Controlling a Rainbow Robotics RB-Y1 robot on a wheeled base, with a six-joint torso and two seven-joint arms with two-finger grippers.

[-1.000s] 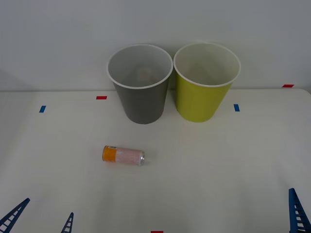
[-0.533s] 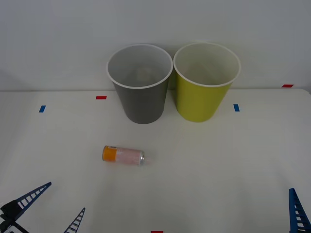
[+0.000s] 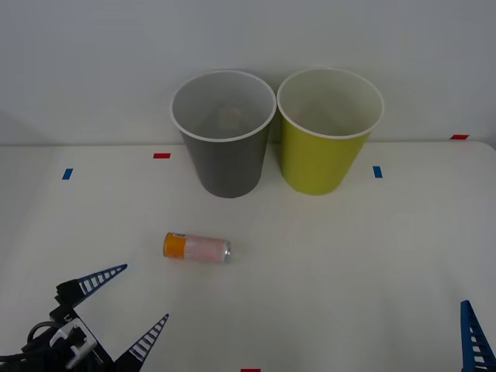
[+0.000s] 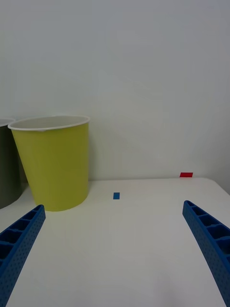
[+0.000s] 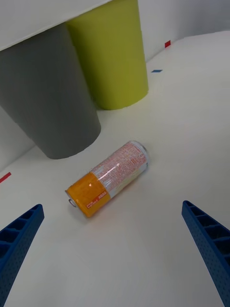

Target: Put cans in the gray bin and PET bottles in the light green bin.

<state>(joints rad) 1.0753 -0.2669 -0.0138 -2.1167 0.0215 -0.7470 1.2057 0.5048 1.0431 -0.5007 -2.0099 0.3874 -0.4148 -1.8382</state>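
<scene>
A slim pink-white can (image 3: pixel 197 248) with an orange band lies on its side on the white table, in front of the gray bin (image 3: pixel 225 163). The light green bin (image 3: pixel 327 147) stands right beside the gray one. My left gripper (image 3: pixel 130 308) is open at the front left, short of the can, with nothing between its fingers. Seen from the left wrist, the can (image 5: pixel 108 178) lies ahead between the open fingers, with the gray bin (image 5: pixel 50 96) and the light green bin (image 5: pixel 112 57) behind it. My right gripper (image 4: pixel 115 249) is open at the front right corner, facing the light green bin (image 4: pixel 53 160).
Small red and blue tape marks (image 3: pixel 161 156) dot the table (image 3: pixel 349 256). A plain white wall rises behind the bins. The table's right edge runs near the red mark (image 3: pixel 459 137).
My left gripper has advanced forward and rightward from the front left corner toward the can, still open. The can, the bins and the right arm have not moved.
</scene>
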